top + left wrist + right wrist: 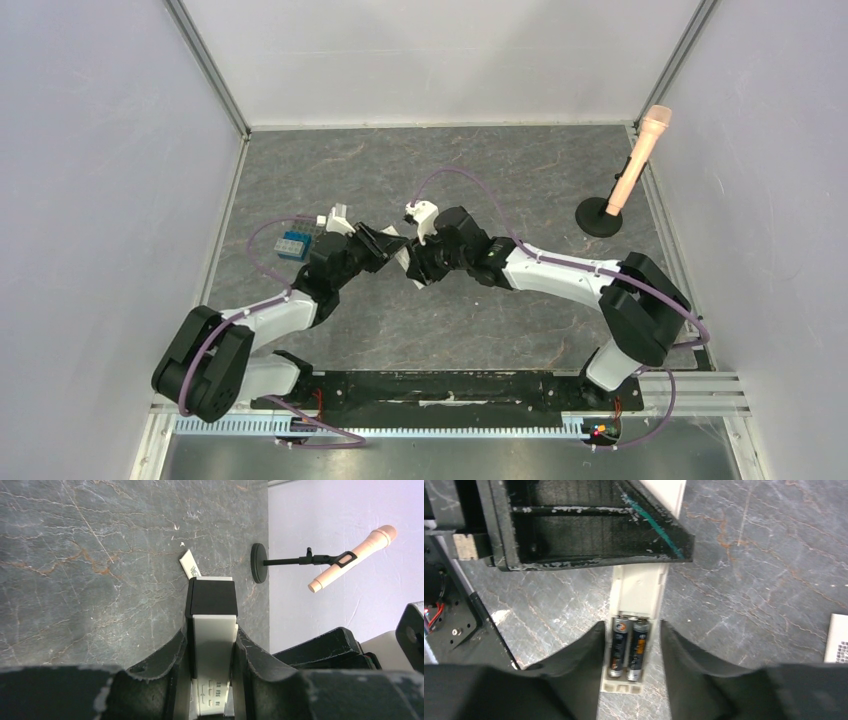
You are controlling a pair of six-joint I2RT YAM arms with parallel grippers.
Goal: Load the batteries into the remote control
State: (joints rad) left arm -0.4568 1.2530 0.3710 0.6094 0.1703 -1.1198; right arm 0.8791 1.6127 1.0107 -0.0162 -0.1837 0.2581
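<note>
Right wrist: L end effector [212, 635] is clamping remote control [636, 587] mid-body, steadying it for loading. Batteries [629, 647] are sitting paired inside it. R end effector [631, 625] is straddling its battery end, part-open, gripping nothing.

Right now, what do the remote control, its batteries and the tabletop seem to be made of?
Remote control: white matte plastic, judging by its moulded compartment. Batteries: dark glossy printed wrap, probably over metal. Tabletop: grey with pale and rusty veins like stone, possibly a printed laminate.

batts [628, 649] in remote [638, 587] — side by side
</note>
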